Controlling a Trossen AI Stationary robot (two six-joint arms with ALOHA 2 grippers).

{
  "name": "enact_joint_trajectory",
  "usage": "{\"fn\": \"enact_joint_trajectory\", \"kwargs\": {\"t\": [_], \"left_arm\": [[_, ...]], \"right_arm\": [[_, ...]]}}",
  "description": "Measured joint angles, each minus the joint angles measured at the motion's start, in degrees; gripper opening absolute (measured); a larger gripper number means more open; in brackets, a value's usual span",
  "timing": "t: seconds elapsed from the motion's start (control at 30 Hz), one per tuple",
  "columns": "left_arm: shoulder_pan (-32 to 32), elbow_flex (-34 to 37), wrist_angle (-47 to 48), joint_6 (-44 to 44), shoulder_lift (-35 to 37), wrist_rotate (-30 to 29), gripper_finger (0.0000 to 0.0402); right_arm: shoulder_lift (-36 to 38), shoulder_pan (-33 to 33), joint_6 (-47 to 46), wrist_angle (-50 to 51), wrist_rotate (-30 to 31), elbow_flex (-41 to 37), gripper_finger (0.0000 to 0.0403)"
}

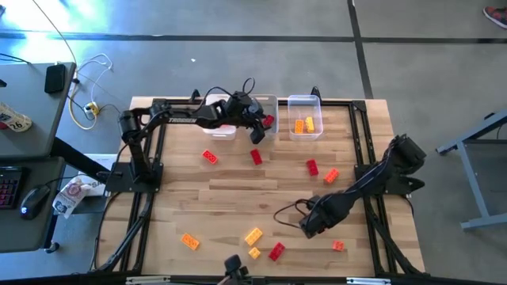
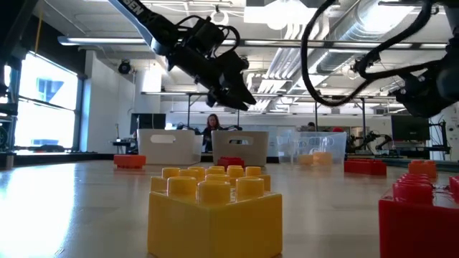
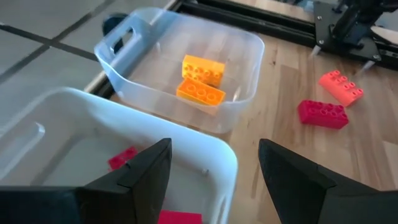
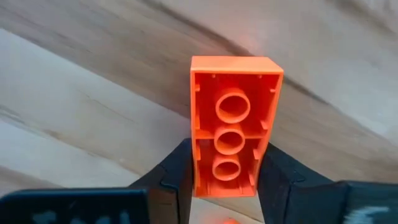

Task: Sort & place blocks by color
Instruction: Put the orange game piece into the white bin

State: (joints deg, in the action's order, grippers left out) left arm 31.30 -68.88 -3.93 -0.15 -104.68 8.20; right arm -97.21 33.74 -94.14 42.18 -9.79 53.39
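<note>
Orange block (image 4: 235,127) clamped between right gripper (image 4: 227,177) jaws, hollow underside facing the wrist camera, still at the table (image 4: 93,93) top. Right gripper (image 1: 315,224) positioned over the near right part of the table (image 1: 238,186) in the high view.

Remaining blocks scattered across the table: red ones (image 1: 210,157) (image 1: 256,157) (image 1: 312,167) mid-table, an orange one (image 1: 331,176) beside the last; yellow and orange pieces (image 1: 253,236) (image 1: 189,241) plus a red one (image 1: 276,252) near the front edge; small orange one (image 1: 338,246) just beside the right gripper.

Clear bin (image 3: 245,68) at the far edge, holding a yellow block (image 3: 203,68) and an orange block (image 3: 200,93). White bin (image 3: 205,152) next to it, holding red blocks (image 3: 122,158).

Left gripper (image 3: 214,171) poised over the white bin rim, jaws part open, nothing held. Same gripper (image 1: 257,123) seen at the far edge in the high view. Third bin (image 2: 168,145) visible in the low view.
</note>
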Motion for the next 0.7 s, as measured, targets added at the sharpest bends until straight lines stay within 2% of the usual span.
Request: {"fn": "enact_joint_trajectory", "kwargs": {"t": [0.27, 0.7], "left_arm": [[1.1, 0.0, 0.1, 0.5, 2.4, 0.1, 0.0229], [0.2, 0.0, 0.9, 10.9, 2.5, 0.2, 0.0229]], "right_arm": [[5.4, -4.9, 5.1, 0.4, 7.4, 0.0, 0.0107], [13.1, -19.3, 27.0, -0.1, 18.8, 0.1, 0.0108]]}}
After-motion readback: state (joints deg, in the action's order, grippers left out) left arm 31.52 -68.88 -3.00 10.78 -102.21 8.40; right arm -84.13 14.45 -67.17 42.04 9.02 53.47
